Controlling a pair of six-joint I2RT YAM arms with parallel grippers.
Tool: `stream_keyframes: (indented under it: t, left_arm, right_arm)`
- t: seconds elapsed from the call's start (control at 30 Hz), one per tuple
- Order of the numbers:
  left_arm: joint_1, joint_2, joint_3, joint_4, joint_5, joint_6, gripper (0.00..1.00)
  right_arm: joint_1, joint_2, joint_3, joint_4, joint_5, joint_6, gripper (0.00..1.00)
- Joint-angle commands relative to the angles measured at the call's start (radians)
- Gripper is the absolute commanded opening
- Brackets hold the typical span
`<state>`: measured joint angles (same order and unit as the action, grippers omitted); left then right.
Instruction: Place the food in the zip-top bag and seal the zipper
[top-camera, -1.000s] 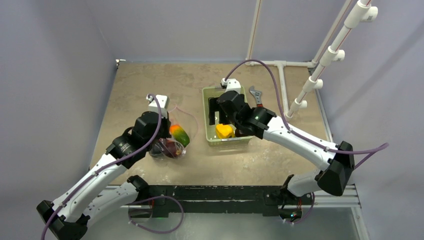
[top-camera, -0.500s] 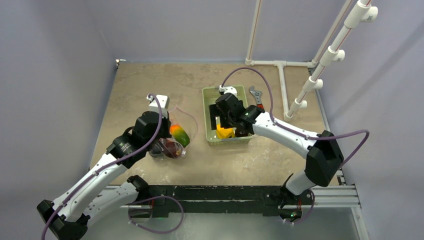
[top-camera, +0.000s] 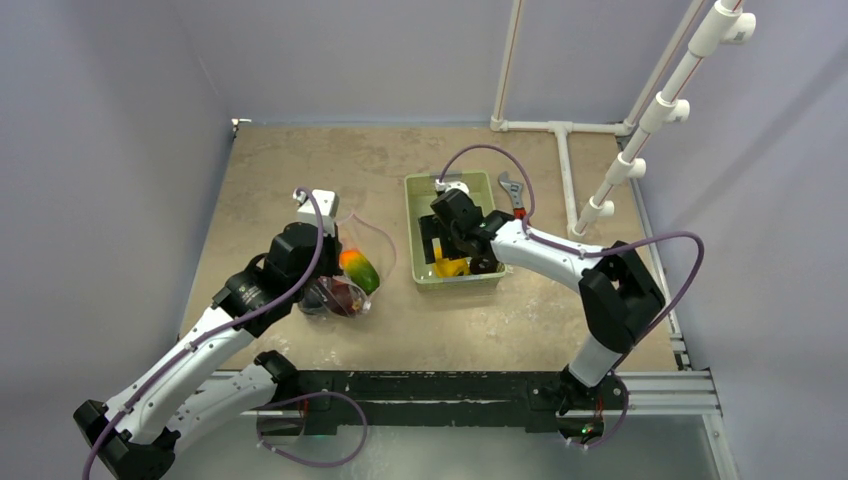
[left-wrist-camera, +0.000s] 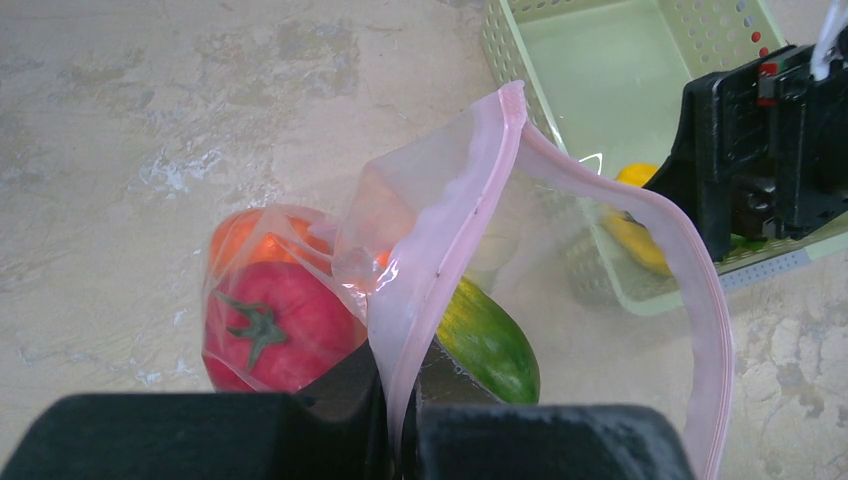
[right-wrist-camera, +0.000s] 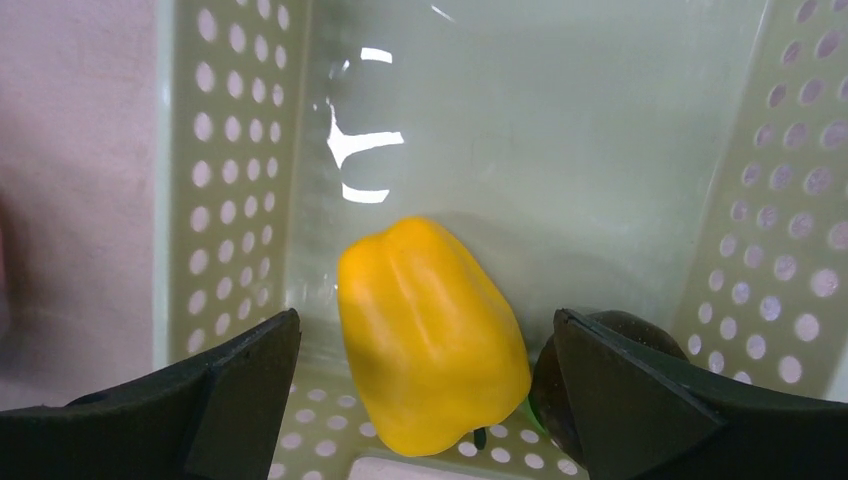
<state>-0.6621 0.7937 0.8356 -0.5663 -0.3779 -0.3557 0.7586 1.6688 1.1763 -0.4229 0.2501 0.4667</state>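
The clear zip-top bag (left-wrist-camera: 560, 240) stands on the table with its mouth open. My left gripper (left-wrist-camera: 400, 420) is shut on the pale pink zipper (left-wrist-camera: 455, 230) at the near edge. Inside the bag lie a red tomato (left-wrist-camera: 270, 325), an orange piece (left-wrist-camera: 235, 235) and a green piece (left-wrist-camera: 490, 340). From above, the bag (top-camera: 340, 292) sits just below the left gripper (top-camera: 330, 255). My right gripper (right-wrist-camera: 425, 400) is open inside the green basket (right-wrist-camera: 230, 200), its fingers either side of the yellow pepper (right-wrist-camera: 430, 340) without touching it. A dark plum (right-wrist-camera: 548, 385) sits behind the right finger.
The light green slotted basket (top-camera: 420, 190) stands at mid-table, right of the bag. A wrench (top-camera: 513, 190) lies just past its right rim. White pipes (top-camera: 565, 160) run along the table's back right and rise at the right wall.
My right gripper has slid toward the near end of the basket and lowered around the yellow pepper, jaws a little wider; its elbow swung inward. The left gripper and bag have not moved.
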Motion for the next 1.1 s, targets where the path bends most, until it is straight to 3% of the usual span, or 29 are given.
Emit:
stream_keyframes:
  t: [0.0, 0.17, 0.3, 0.43, 0.53, 0.6, 0.73, 1.07]
  left_arm:
    - [0.003, -0.011, -0.003, 0.023, -0.008, 0.004, 0.0]
    - [0.003, -0.011, -0.002, 0.024, -0.009, 0.004, 0.0]
    - [0.003, -0.011, -0.002, 0.023, -0.009, 0.004, 0.0]
    - [0.004, -0.01, -0.003, 0.023, -0.007, 0.006, 0.0]
    - [0.003, -0.01, -0.002, 0.023, -0.007, 0.006, 0.0]
    - [0.002, -0.009, -0.003, 0.025, -0.007, 0.005, 0.0]
    - [0.003, -0.008, -0.003, 0.024, -0.007, 0.005, 0.0]
    - [0.003, -0.008, -0.002, 0.022, -0.01, 0.003, 0.0]
  right_arm:
    - [-0.011, 0.021, -0.029, 0.04, -0.029, -0.028, 0.99]
    - [-0.012, 0.042, -0.045, 0.056, -0.046, -0.036, 0.98]
    - [-0.012, 0.056, -0.039, 0.055, -0.031, -0.031, 0.91]
    - [-0.012, 0.06, -0.032, 0.052, -0.033, -0.031, 0.79]
    - [-0.012, 0.052, -0.025, 0.045, -0.033, -0.03, 0.66]
    - [-0.012, 0.042, -0.016, 0.04, -0.027, -0.03, 0.52]
    - [-0.012, 0.022, 0.015, 0.015, -0.005, -0.023, 0.37]
    - [-0.012, -0.076, 0.124, -0.059, 0.022, 0.013, 0.2]
